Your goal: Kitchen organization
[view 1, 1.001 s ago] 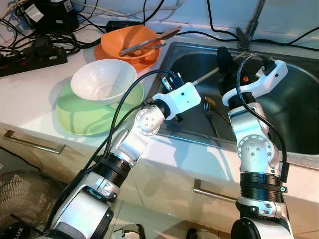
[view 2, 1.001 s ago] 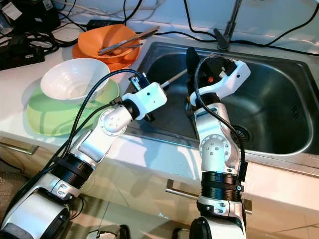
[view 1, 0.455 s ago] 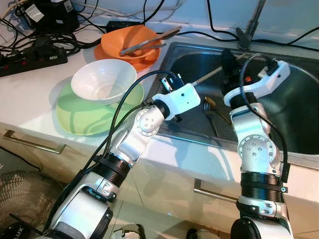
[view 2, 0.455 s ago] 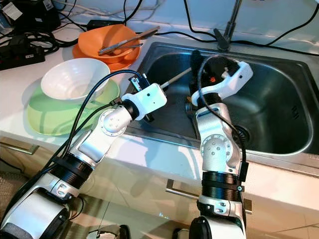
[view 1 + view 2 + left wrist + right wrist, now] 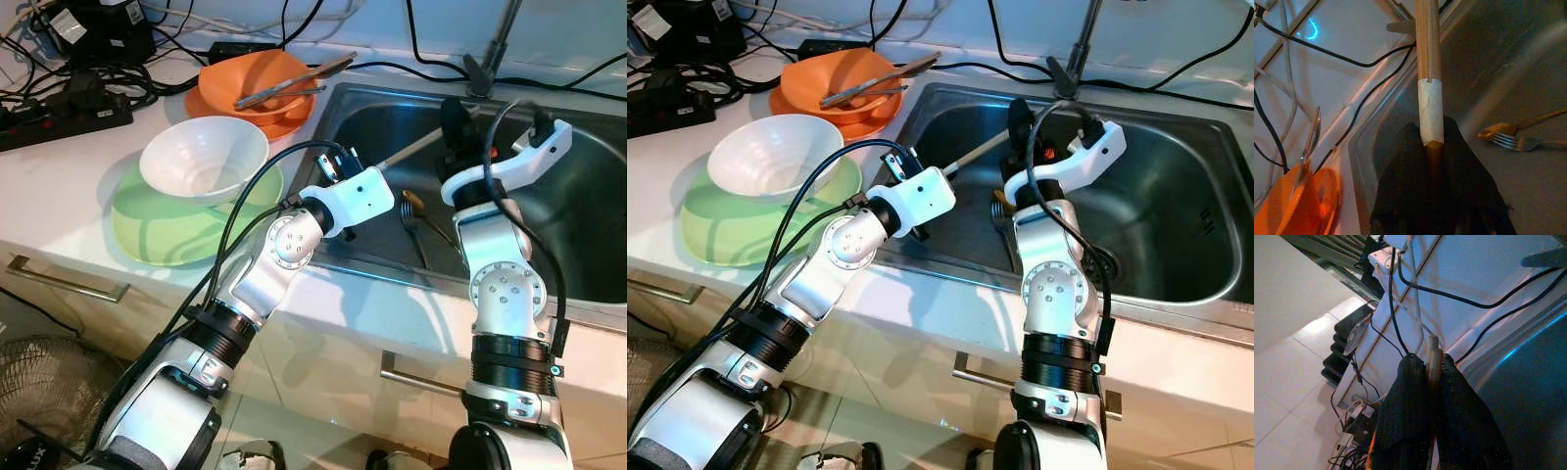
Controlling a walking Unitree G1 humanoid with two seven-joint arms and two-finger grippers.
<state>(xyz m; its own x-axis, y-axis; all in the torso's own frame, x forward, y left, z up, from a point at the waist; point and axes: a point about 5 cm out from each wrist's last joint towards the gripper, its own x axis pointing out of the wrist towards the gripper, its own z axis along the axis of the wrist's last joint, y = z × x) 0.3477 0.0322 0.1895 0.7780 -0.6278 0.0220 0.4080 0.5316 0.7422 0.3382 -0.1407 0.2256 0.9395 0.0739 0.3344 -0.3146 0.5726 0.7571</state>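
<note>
Black cables (image 5: 323, 20) trailing along my counter's back edge, power strip (image 5: 61, 119) lying at my far left, fan (image 5: 39, 392) standing below.

We see a brushed steel sink (image 5: 588, 225), glossy orange bowl (image 5: 257, 83), smooth white bowl (image 5: 203, 159), wooden chopsticks (image 5: 1427, 49) bound with matt tape (image 5: 1430, 110), metal fork (image 5: 1513, 142).

no legible text, labels or numbers except "LUX" on the fan

Both our arms are reaching forward.
Our left gripper (image 5: 1437, 215) and our right gripper (image 5: 1432, 396) are each clamping their 2 black fingers around something thin, our right wrist angling higher.
</note>
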